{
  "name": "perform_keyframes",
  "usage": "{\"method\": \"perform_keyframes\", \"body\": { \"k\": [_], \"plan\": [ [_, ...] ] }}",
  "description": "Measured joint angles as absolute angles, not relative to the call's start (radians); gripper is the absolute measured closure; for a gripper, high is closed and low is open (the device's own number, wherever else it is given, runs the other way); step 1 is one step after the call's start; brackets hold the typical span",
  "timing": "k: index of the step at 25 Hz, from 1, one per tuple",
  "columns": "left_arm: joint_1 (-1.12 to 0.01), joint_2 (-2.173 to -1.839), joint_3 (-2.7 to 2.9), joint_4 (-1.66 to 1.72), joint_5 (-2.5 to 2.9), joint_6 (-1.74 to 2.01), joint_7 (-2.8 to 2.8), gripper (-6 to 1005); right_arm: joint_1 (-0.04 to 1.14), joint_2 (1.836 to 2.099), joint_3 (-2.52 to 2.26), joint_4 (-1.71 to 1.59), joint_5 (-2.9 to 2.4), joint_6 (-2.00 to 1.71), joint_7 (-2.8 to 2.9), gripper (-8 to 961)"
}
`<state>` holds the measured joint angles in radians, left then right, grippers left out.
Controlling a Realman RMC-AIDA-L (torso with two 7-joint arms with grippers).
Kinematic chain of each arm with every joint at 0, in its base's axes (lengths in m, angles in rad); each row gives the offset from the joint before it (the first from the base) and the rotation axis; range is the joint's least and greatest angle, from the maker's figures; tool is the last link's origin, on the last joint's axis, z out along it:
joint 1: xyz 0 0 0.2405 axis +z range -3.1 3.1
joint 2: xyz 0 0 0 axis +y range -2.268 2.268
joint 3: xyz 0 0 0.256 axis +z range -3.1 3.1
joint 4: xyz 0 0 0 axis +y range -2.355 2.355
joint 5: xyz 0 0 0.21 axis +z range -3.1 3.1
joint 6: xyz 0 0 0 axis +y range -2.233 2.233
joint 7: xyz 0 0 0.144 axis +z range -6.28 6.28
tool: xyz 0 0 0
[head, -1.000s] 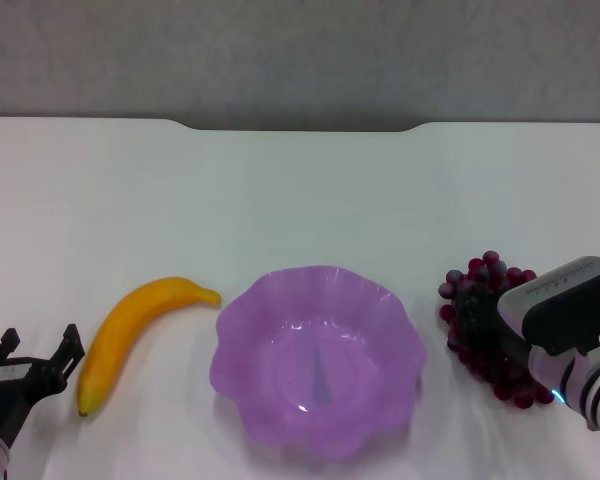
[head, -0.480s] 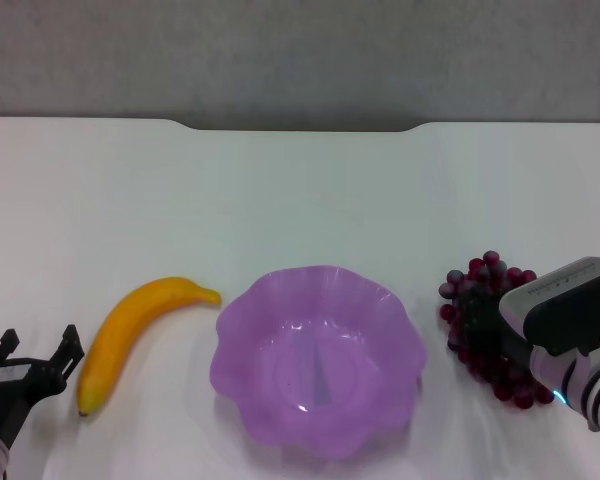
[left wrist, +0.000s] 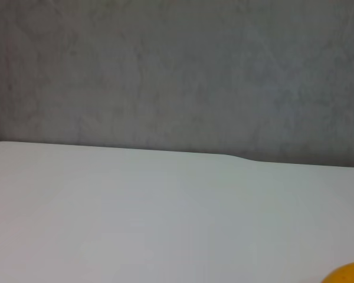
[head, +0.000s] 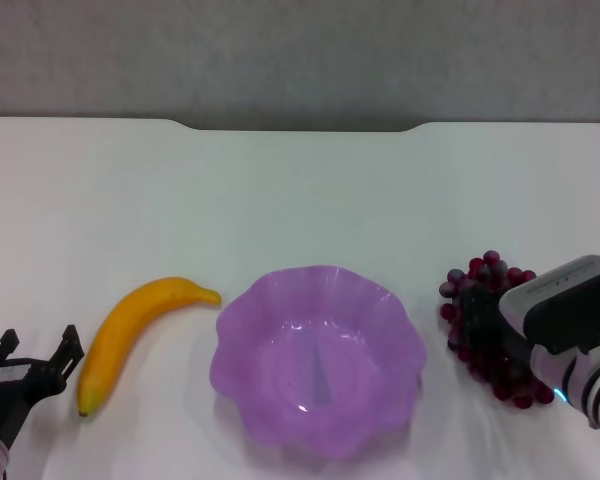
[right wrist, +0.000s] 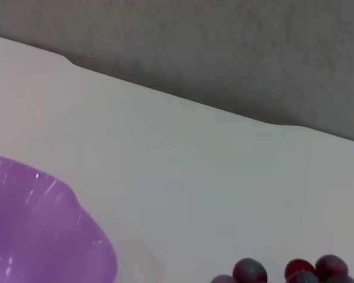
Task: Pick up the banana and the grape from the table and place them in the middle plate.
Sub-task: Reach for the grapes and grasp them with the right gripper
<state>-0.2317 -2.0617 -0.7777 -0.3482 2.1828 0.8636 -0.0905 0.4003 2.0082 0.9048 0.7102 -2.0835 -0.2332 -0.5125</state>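
The yellow-orange banana lies on the white table, left of the purple scalloped middle plate, which holds nothing. The dark red grape bunch lies on the table right of the plate. My right gripper sits down over the near side of the bunch, its white wrist covering part of it. My left gripper is open at the near left corner, just left of the banana's dark tip and not touching it. The right wrist view shows the plate's rim and a few grapes. The left wrist view shows a sliver of banana.
The table's far edge has a notch in the middle, with a grey wall behind it. Bare white tabletop lies beyond the plate and fruit.
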Motion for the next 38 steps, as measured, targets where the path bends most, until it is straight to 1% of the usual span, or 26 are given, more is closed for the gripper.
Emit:
{"method": "perform_keyframes", "body": {
  "k": [8,13,24,30,38],
  "plan": [
    [-0.233,-2.062,-0.778,-0.348,2.183,0.864,-0.091,180,0.393,2.009,0.900,0.708,-2.086,-0.246,-0.517,858],
    [-0.237,-2.062,-0.778,-0.348,2.183,0.864,-0.091,180,0.397,2.009,0.873,0.693,-2.087,-0.267,-0.518,718],
    [-0.240,-2.063,-0.778,-0.348,2.183,0.864,-0.091,179,0.400,2.011,0.826,0.676,-2.088,-0.314,-0.514,473],
    [-0.238,-2.063,-0.778,-0.348,2.184,0.864,-0.091,179,0.392,2.011,0.829,0.681,-2.078,-0.278,-0.497,233],
    [-0.237,-2.063,-0.778,-0.348,2.183,0.864,-0.090,179,0.399,2.009,0.838,0.677,-2.077,-0.228,-0.439,220]
  ]
}}
